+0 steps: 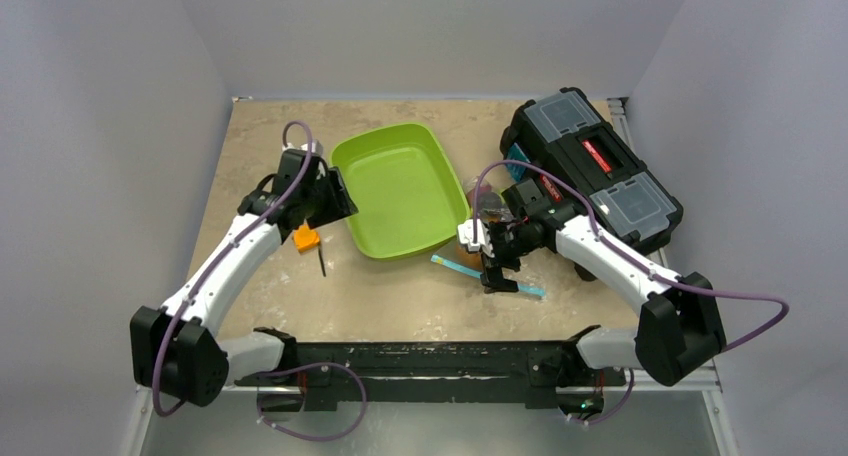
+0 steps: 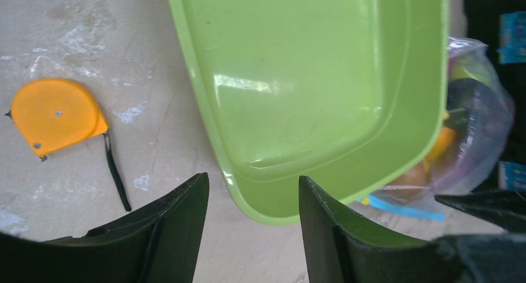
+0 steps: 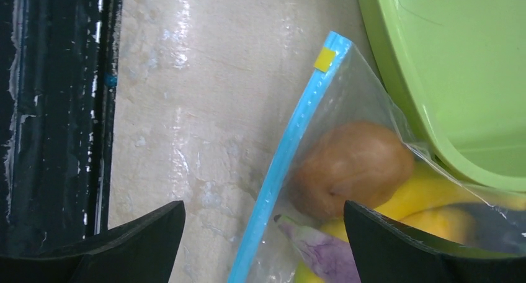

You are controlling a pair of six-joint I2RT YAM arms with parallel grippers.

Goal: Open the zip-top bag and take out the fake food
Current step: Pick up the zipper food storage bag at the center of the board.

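The zip-top bag (image 1: 487,238) lies on the table between the green tray (image 1: 400,191) and a black toolbox, its light blue zip strip (image 3: 291,146) running along the near side. Through the clear plastic I see fake food: a brown piece (image 3: 350,168), a yellow banana (image 3: 428,196) and a purple eggplant (image 3: 322,249). My right gripper (image 3: 263,208) is open, hovering just above the bag with the zip strip between its fingers; it also shows in the top view (image 1: 494,272). My left gripper (image 2: 251,184) is open and empty at the tray's left near corner (image 1: 335,198).
A black toolbox (image 1: 590,171) stands at the right rear, against the bag. An orange tape measure (image 1: 306,239) with a black strap lies left of the tray, also in the left wrist view (image 2: 54,115). A black rail (image 3: 56,109) runs along the table's near edge.
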